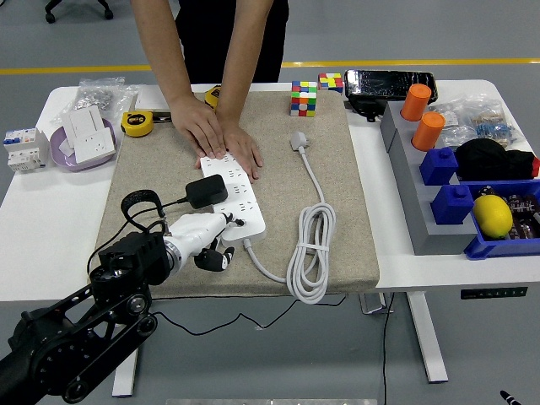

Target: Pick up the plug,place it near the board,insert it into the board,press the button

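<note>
A white power strip (pixel 240 201) lies slanted on the beige mat (pixel 346 211). A black plug (pixel 206 191) sits on the strip's left side, and its black cable loops off to the left. My left hand (pixel 210 241) is white, lies just off the strip's near end, and holds nothing. One finger reaches toward the strip's near end, and the dark fingertips (pixel 217 256) are curled under. A person's two hands (pixel 221 137) press flat on the strip's far end. The right arm is out of view.
The strip's white cord (pixel 310 253) lies coiled on the mat, and its white plug (pixel 299 140) lies farther back. A colour cube (pixel 304 98), a tape measure (pixel 137 123) and a purple bowl (pixel 81 150) stand at the back. Blue bins (pixel 456 204) line the right side.
</note>
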Tool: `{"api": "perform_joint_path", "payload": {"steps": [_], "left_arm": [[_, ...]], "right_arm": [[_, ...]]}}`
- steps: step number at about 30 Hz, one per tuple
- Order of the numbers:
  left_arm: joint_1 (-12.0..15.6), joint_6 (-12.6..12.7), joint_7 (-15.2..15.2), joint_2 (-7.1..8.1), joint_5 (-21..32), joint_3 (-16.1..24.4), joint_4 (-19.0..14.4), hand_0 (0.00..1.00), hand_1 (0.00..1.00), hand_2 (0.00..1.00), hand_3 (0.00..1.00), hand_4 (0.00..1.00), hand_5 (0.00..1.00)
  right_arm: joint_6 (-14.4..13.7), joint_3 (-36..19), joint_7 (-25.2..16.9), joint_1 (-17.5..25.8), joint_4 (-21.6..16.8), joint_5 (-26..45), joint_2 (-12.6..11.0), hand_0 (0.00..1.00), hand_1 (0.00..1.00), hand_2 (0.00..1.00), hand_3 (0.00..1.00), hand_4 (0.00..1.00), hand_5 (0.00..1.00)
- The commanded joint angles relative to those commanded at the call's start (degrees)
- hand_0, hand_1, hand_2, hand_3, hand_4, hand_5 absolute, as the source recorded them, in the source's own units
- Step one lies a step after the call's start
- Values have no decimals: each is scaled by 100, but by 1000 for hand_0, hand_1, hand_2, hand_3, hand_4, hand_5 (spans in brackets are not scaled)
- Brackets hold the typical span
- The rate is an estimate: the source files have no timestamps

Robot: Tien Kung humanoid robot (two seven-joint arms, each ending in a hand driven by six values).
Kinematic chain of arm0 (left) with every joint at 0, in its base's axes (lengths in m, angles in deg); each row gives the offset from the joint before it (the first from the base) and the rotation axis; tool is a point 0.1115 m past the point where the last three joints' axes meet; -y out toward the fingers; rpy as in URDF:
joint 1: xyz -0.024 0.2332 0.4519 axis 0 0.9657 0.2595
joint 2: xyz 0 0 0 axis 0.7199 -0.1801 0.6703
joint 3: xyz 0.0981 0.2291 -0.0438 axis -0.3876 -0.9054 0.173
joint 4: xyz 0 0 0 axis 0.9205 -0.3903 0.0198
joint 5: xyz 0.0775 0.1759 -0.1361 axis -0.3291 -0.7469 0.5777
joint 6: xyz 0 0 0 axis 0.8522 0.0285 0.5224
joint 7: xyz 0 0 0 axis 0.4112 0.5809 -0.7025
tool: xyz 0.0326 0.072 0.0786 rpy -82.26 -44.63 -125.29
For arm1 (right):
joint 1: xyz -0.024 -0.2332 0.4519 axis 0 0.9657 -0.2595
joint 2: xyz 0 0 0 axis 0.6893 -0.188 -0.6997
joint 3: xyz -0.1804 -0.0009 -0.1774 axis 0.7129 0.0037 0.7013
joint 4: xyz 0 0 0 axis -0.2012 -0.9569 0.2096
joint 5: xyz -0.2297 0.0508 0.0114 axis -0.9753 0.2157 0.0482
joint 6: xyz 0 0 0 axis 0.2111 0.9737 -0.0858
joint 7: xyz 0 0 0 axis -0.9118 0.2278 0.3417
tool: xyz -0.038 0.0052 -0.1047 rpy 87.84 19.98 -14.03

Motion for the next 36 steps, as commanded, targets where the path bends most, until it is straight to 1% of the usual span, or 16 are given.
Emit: {"api": "perform_joint_path", "payload": {"steps": [3, 5, 7, 9, 10, 15, 16, 17, 21, 22, 24, 27, 28, 33, 34, 36], "left_arm": [[-7, 18, 10, 7, -20, 6, -6, 161, 37, 153, 826, 434, 167], [-4, 80, 30, 14, -76, 52, -62, 166, 37, 154, 796, 435, 161], [19, 158, 71, 19, -150, 119, -165, 166, 37, 154, 796, 435, 161], [94, 341, 177, 19, -291, 266, -389, 166, 37, 154, 796, 435, 161], [151, 448, 242, 15, -327, 366, -519, 250, 72, 150, 576, 740, 290], [477, 1286, 753, -35, -308, 1019, -1201, 250, 72, 150, 576, 740, 290], [538, 1470, 865, -42, -254, 1137, -1315, 337, 178, 187, 438, 866, 395], [566, 1560, 920, -45, -219, 1191, -1367, 337, 178, 187, 438, 866, 395], [764, 2324, 1515, -82, 270, 1517, -1606, 337, 178, 187, 438, 866, 395], [810, 2465, 1710, -98, 471, 1575, -1608, 846, 656, 541, 509, 925, 448], [898, 2586, 2145, -127, 944, 1672, -1571, 846, 656, 541, 509, 925, 448], [1010, 2601, 2743, -153, 1646, 1705, -1437, 846, 656, 541, 509, 925, 448], [1096, 2570, 2968, -177, 1906, 1698, -1378, 998, 998, 998, 927, 998, 612], [1412, 2389, 3639, -246, 3098, 1726, -1320, 998, 998, 998, 927, 998, 612], [1472, 2360, 3720, -252, 3359, 1746, -1332, 998, 998, 998, 998, 998, 749], [1570, 2312, 3827, -252, 3806, 1796, -1369, 998, 998, 998, 998, 998, 749]], "right_arm": [[-1, -6, 2, -1, 0, 1, 0, 818, 752, 751, 789, 998, 914], [-2, -5, 1, -7, 0, 3, -1, 818, 752, 751, 789, 998, 913], [-4, -11, 2, -13, 0, 2, 2, 818, 752, 751, 789, 998, 913], [-6, -10, -4, -17, 0, 11, 7, 818, 752, 751, 789, 998, 913], [-7, -16, -3, -17, 0, 9, 9, 819, 752, 751, 789, 998, 913], [-11, -42, 2, 6, 0, 4, 19, 819, 752, 751, 789, 998, 913], [-10, -43, 2, 11, 0, 4, 20, 818, 752, 751, 789, 998, 913], [-10, -45, 3, 12, 0, 3, 20, 818, 752, 751, 789, 998, 913], [-13, -40, -7, 9, 0, 22, 23, 818, 752, 751, 789, 998, 913], [-14, -41, -8, 8, 0, 23, 26, 818, 752, 751, 789, 998, 914], [-14, -44, -9, 9, 0, 23, 30, 818, 752, 751, 789, 998, 914], [-13, -43, -8, 9, 0, 16, 32, 818, 752, 751, 789, 998, 914], [-14, -39, -11, 7, 0, 18, 32, 818, 752, 750, 789, 998, 913], [-14, -49, -6, 21, 0, 13, 38, 818, 752, 750, 789, 998, 913], [-15, -54, -5, 28, 0, 11, 38, 818, 752, 751, 789, 998, 913], [-15, -57, -3, 40, 0, 11, 33, 818, 752, 751, 789, 998, 913]]}}
